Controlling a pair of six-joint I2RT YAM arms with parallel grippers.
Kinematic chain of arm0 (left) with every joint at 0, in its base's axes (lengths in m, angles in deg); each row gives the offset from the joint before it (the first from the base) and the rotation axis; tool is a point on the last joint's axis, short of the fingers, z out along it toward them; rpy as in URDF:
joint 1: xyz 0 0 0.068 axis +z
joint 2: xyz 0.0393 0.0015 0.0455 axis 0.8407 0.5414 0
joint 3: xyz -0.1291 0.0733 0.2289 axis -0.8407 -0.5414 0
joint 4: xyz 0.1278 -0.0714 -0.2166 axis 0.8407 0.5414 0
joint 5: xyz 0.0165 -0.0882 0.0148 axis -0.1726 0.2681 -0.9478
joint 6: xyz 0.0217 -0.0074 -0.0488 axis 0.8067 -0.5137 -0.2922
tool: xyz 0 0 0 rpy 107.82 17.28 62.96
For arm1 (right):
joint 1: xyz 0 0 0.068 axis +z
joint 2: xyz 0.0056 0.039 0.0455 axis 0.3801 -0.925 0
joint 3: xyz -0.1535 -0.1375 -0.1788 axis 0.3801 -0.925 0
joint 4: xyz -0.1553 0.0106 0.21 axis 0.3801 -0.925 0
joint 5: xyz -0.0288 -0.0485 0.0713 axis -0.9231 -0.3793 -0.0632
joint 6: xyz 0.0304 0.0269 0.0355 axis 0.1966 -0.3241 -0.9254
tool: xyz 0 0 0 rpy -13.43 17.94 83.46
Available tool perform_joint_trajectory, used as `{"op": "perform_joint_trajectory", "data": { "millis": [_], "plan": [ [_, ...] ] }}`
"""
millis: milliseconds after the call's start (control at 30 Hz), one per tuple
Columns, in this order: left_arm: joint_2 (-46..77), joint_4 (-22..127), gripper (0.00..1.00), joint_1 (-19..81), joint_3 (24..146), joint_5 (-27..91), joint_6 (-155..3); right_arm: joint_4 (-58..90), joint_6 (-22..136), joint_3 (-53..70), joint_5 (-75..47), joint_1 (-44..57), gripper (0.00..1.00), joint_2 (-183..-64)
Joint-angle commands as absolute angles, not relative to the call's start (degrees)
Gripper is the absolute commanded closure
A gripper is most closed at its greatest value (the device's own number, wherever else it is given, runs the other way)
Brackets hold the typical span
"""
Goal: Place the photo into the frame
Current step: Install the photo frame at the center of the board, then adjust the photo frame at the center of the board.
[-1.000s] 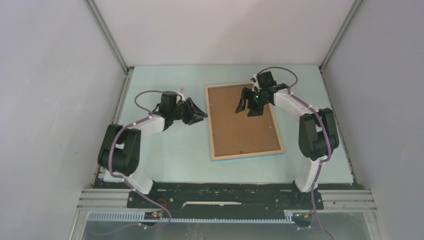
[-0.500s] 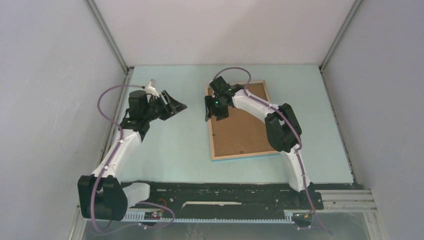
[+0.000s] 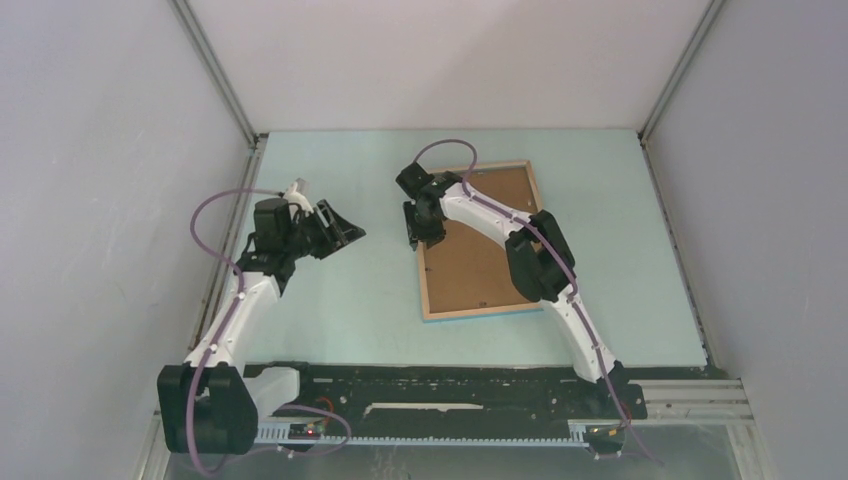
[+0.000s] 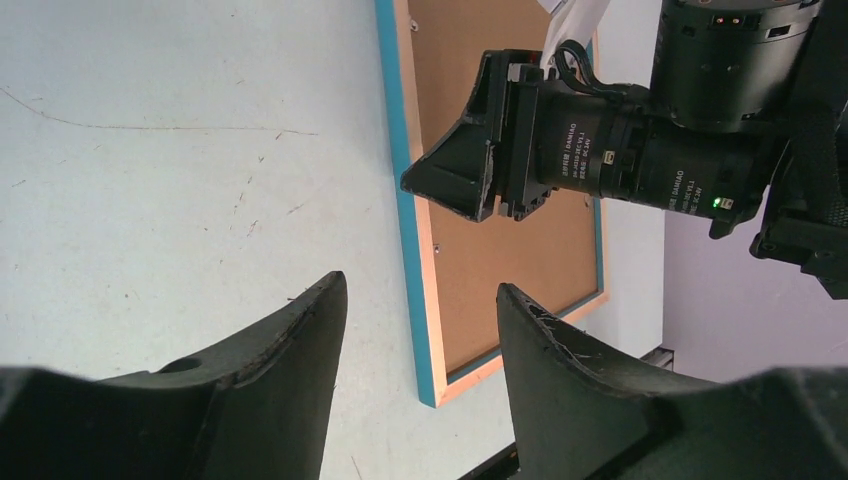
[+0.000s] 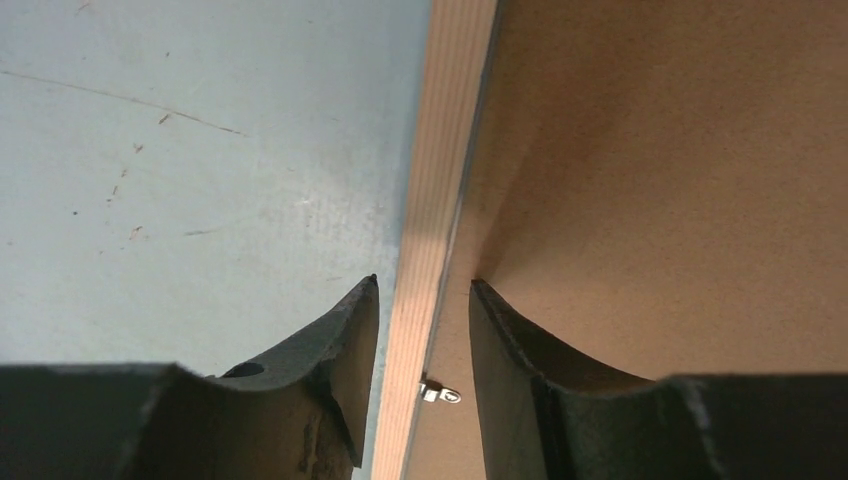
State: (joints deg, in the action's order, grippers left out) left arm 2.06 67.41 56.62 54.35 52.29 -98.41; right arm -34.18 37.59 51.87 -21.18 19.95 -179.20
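Note:
The frame [image 3: 490, 306] lies back up on the table, light wood rim showing, with the brown backing board [image 3: 480, 255] set in it. The photo is not in view. My right gripper [image 3: 418, 232] is low over the frame's left rail [image 5: 445, 150], open, one finger outside the rail and one over the backing board [image 5: 680, 180], neither touching. A small metal clip [image 5: 440, 393] sits between its fingers. My left gripper [image 3: 350, 232] is open and empty above the bare table, left of the frame. Its own view shows the turquoise edge [image 4: 420, 260] and the right gripper [image 4: 430, 185].
The pale green table [image 3: 340, 300] is boxed in by grey walls on the left, right and back. The black mounting rail [image 3: 430, 385] runs along the near edge. The right arm's links [image 3: 530, 255] stretch over the frame.
My right gripper has swung from the frame's upper right across to its left rail and come down. My left arm has drawn back to the left, away from the frame.

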Motion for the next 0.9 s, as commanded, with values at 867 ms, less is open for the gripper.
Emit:
{"op": "perform_joint_trajectory", "data": {
  "millis": [867],
  "plan": [
    [1.3,66.3,0.37,61.6,55.5,53.7,-97.2,-39.3,53.9,61.5,-32.1,23.8,0.85,-183.6]
  ]
}}
